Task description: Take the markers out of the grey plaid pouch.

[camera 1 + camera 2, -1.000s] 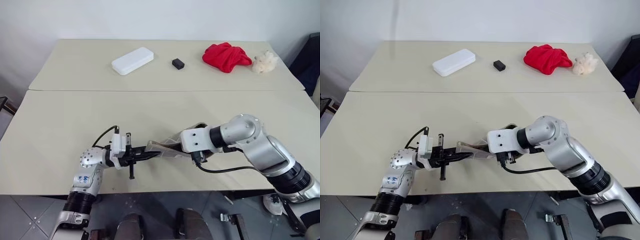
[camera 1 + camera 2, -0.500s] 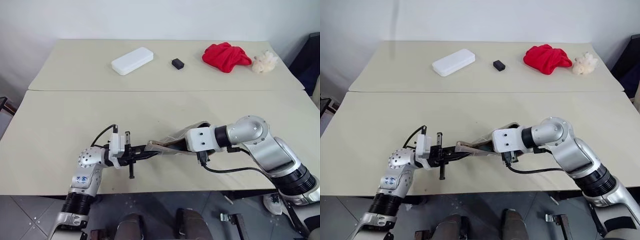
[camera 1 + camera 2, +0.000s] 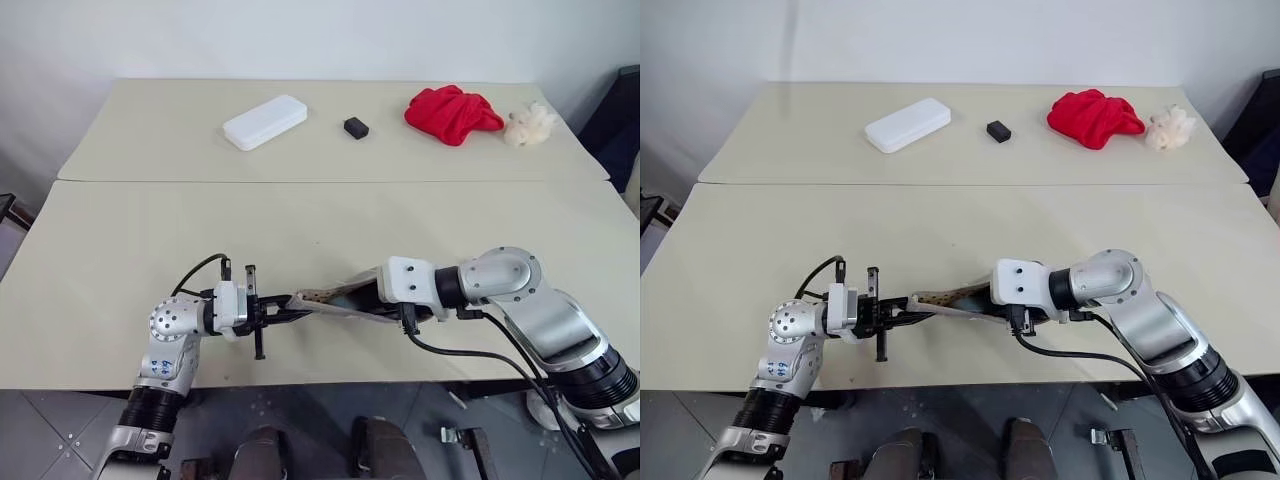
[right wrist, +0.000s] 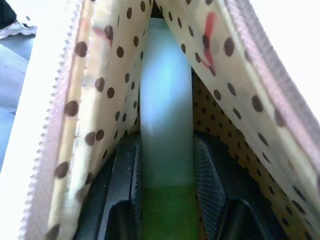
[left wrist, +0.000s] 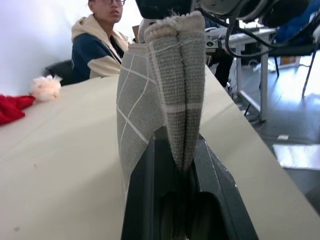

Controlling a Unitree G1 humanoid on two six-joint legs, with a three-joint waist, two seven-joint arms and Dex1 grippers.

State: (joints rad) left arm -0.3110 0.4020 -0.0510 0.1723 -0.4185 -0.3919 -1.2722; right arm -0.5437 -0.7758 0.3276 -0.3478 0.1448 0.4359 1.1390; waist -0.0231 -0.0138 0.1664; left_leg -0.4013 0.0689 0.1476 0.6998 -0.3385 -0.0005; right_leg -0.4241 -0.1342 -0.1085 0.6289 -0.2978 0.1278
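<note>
Two beige tables [image 3: 300, 230] stood pushed together, long edge to long edge, against a plain white wall. The grey plaid pouch [image 3: 340, 298] hung stretched just above the near table's front edge, between the two grippers. The left gripper [image 3: 288, 306] was pressed together on one end of the pouch, the folded fabric squeezed between its black fingers [image 5: 142, 190]. The right gripper [image 4: 165, 165] reached inside the pouch's open mouth, past the dotted lining, and pinched a pale blue and green marker [image 4: 165, 125]. On the far table, well beyond the pouch, lay a white case [image 3: 264, 121], a small black block [image 3: 355, 127], a red cloth [image 3: 452, 113] and a cream fluffy ball [image 3: 529, 124]. At the right end of the tables sat a person in a hoodie [image 5: 97, 42], with a grey tiled floor [image 5: 295, 145] to the side.
</note>
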